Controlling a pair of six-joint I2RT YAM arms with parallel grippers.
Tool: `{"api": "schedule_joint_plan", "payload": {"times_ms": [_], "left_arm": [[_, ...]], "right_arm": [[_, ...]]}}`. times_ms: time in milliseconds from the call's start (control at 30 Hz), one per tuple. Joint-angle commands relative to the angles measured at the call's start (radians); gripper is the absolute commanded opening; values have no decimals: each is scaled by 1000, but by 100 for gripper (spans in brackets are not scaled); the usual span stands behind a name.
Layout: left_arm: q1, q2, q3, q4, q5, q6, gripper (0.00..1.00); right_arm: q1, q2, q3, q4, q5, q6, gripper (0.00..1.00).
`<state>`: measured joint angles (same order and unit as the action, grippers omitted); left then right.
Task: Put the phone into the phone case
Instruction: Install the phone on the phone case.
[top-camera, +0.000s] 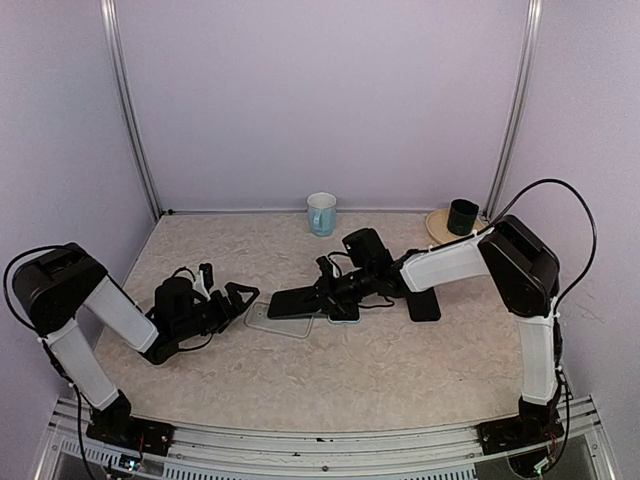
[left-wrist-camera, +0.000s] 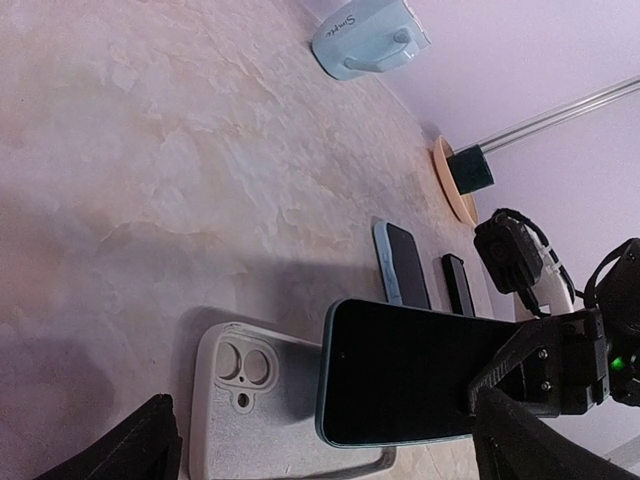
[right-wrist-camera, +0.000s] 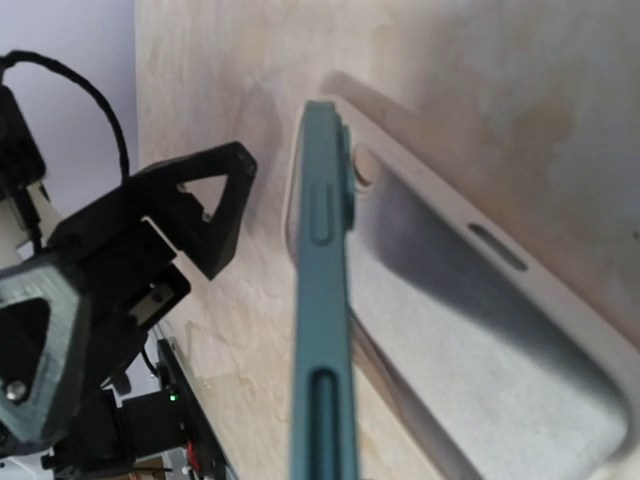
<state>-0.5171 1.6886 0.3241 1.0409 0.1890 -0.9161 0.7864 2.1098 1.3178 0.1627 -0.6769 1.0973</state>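
Teal phone (right-wrist-camera: 322, 300) tight in right claw (top-camera: 325, 290), case (left-wrist-camera: 240, 400) partly hidden beneath; left claw (top-camera: 226, 284) wide, empty.

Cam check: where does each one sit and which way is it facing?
Top external: above and behind the bases, looking down over the table; left gripper and right gripper both show.
Left wrist: low, facing the phone case and the phone the right gripper holds; own fingers at bottom corners.
Right wrist: sights along the phone's edge, over the case, toward the left gripper; own fingers unseen.
Shared: both wrist views hold phone and case.
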Motion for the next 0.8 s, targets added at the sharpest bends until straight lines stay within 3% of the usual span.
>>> {"api": "schedule_joint_plan", "payload": {"times_ms": [0, 767], "left_arm": [[5, 14, 0, 41, 18, -2, 99], [-12, 49, -2, 85, 32, -30, 99]], "right_arm": [[18, 12, 43, 61, -28, 15, 0], [25, 40, 61, 90, -41, 53, 0]]}}
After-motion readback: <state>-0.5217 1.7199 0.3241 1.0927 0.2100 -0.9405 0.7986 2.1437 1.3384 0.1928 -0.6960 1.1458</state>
